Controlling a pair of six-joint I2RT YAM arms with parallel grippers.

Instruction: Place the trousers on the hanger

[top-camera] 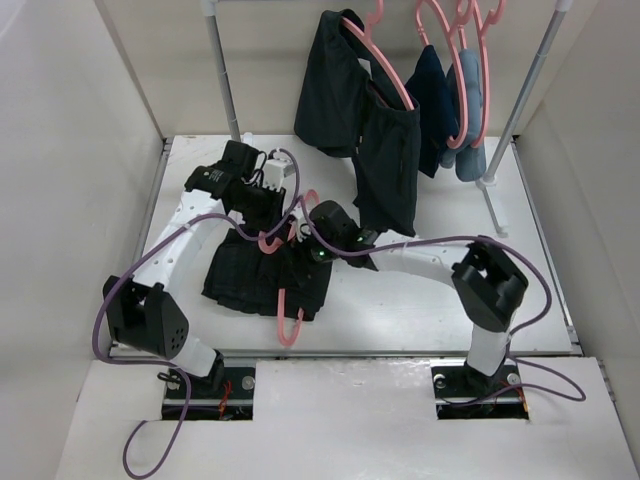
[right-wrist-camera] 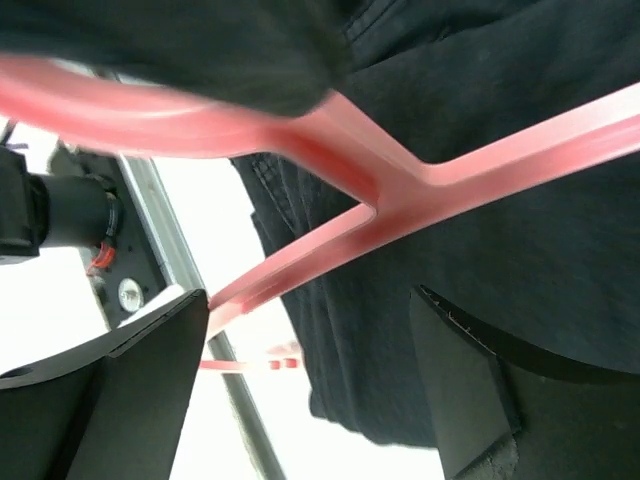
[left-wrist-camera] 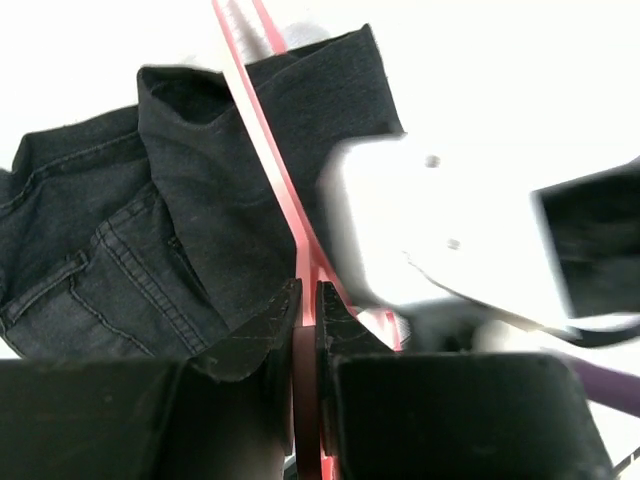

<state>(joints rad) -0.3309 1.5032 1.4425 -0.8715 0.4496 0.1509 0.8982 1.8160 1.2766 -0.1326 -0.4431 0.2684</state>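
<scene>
left fingers (left-wrist-camera: 285,318) pinched on hanger (left-wrist-camera: 268,150) bar; right fingers (right-wrist-camera: 150,350) spread wide, hanger arm running between them; trousers (top-camera: 245,278) bunched on tabletop (top-camera: 420,310) under hanger, just beneath both

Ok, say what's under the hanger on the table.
Black trousers lie under the hanger, on the table. Where the right arm crosses it, nothing beneath shows.
</scene>
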